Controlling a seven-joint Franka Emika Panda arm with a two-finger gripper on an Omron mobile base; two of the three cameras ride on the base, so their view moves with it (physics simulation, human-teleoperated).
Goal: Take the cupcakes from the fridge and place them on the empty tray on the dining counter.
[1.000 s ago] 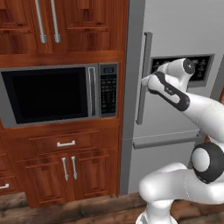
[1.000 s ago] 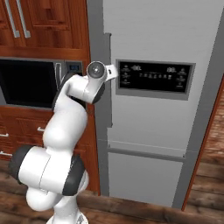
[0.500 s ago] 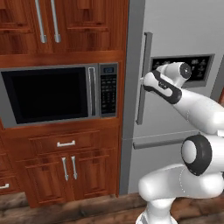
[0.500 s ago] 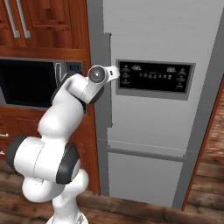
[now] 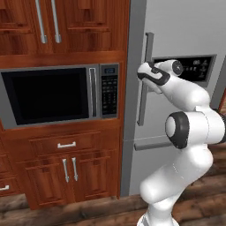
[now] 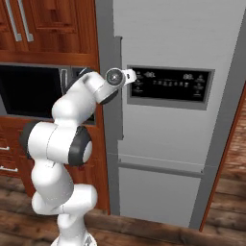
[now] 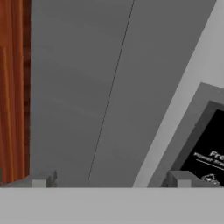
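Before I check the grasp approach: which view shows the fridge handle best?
The left base view: most of the handle stands clear, with the open gripper right at it. In the right base view the handle is partly behind the arm. The hand view shows mostly grey surfaces up close.

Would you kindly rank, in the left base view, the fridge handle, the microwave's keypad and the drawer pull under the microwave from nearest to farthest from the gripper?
1. The fridge handle: right beside the gripper, at the door's left edge.
2. The microwave's keypad: further left, on the microwave's right side.
3. The drawer pull: lower left, under the microwave.
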